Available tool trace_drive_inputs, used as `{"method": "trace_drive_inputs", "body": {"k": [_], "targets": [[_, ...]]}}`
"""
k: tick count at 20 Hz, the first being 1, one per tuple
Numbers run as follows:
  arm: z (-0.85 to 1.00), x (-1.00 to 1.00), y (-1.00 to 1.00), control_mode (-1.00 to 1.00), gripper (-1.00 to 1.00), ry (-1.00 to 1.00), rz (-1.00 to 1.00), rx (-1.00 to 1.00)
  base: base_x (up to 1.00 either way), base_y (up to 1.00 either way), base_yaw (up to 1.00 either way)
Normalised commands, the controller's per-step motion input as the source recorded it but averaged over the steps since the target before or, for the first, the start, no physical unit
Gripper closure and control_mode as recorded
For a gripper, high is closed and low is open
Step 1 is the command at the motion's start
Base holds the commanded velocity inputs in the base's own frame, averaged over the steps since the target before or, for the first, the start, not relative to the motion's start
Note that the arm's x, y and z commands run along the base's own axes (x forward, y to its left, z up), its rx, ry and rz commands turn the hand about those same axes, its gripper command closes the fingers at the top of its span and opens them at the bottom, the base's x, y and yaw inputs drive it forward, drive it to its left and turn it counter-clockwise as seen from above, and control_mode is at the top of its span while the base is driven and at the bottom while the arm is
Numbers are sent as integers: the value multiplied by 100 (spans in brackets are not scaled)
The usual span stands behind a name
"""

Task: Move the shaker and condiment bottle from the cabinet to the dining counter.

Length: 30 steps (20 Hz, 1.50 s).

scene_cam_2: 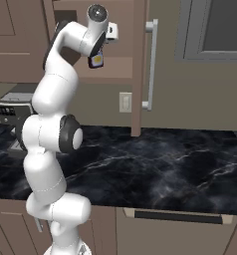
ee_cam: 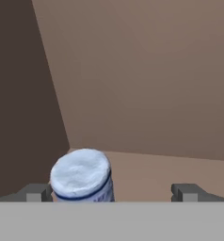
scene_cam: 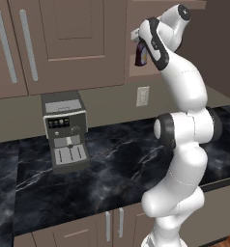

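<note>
The arm reaches up from the base into the open cabinet [scene_cam: 88,43], whose door [scene_cam_2: 140,69] stands swung out with its long silver bar handle [scene_cam_2: 150,64] facing the room. The tool [ee_cam: 111,192] sits inside the compartment with its two dark fingertips [ee_cam: 36,192] spread wide, holding nothing. In the hand view, the condiment bottle [ee_cam: 82,175] stands upright on the cabinet shelf [ee_cam: 151,172] between the fingertips, close to the left-hand one in that picture and well apart from the other; whether it touches that fingertip cannot be told. Its pale blue-grey cap is seen from above and slightly in front. Behind it the shelf runs back to the plain brown rear wall, with the darker side wall of the cabinet meeting it on the left of that view.

From the left base view the bottle's dark red-brown body shows beside the wrist, near the front edge of the shelf, partly covered by the arm. The right base view shows its lower body with a pale label just beneath the hand.

Below, the black marble table [scene_cam: 117,164] carries a grey coffee machine [scene_cam: 64,131] against the back wall, toward the table's left end. A wall outlet [scene_cam: 142,96] sits above the table's rear edge.
</note>
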Motion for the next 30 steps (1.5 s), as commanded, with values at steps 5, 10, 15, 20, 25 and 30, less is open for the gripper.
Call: {"method": "trace_drive_inputs", "body": {"k": [5, 10, 15, 20, 25, 30], "targets": [[-5, 0, 8, -100, -100, -1, 0, 0, 0, 0, 0], [-7, 0, 16, -100, 100, -1, 0, 0, 0, 0, 0], [-10, -1, 2, -100, 100, -2, 0, 0, 0, 0, 0], [-10, -31, -10, -100, 100, -8, 0, 2, 0, 0, 0], [15, -65, -17, -100, 100, -17, 0, 1, 0, 0, 0], [8, -84, -7, -100, 100, -9, -2, 1, 0, 0, 0]]}}
